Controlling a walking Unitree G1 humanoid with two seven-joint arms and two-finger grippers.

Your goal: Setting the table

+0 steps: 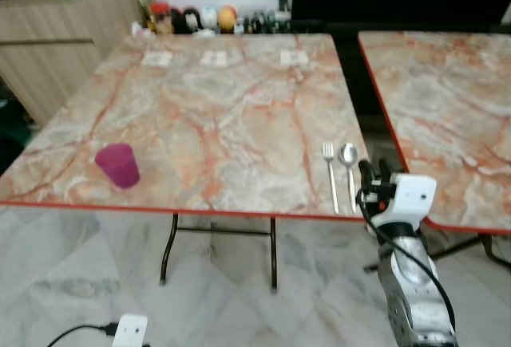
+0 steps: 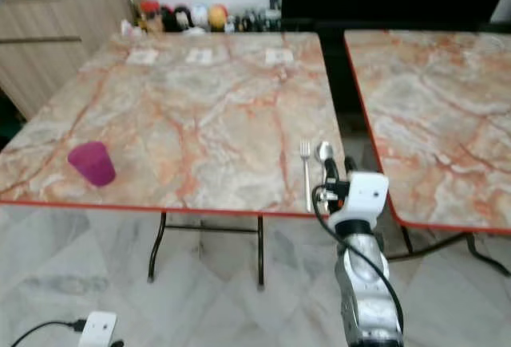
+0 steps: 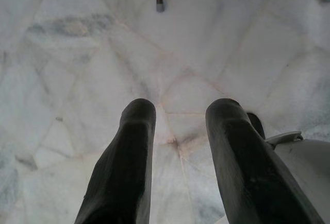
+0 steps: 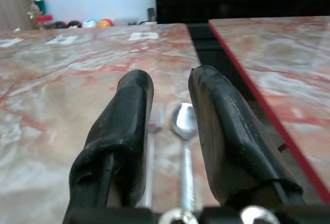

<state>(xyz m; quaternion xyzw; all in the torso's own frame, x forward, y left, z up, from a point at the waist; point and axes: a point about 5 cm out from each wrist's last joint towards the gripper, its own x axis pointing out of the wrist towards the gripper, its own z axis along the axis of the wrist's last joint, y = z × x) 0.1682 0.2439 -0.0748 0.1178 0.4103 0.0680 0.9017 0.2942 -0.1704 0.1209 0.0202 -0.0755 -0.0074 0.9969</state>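
Note:
A silver fork (image 1: 330, 175) and spoon (image 1: 350, 167) lie side by side at the front right edge of the marble table (image 1: 207, 116). A purple cup (image 1: 118, 164) stands upright near the front left edge. My right gripper (image 1: 369, 178) hovers at the table's front edge, just right of the spoon's handle. In the right wrist view it (image 4: 170, 82) is open, low over the cutlery: the spoon (image 4: 184, 123) shows between the fingers and the fork (image 4: 154, 126) beside the left one. My left gripper (image 3: 180, 108) hangs open over the floor, holding nothing.
A second marble table (image 1: 447, 100) stands to the right across a narrow gap. Three small white cards (image 1: 214, 58) lie near the far edge, with jars and bottles (image 1: 207, 18) behind. A wooden cabinet (image 1: 64, 36) is at back left. The white top of my left gripper shows above the floor.

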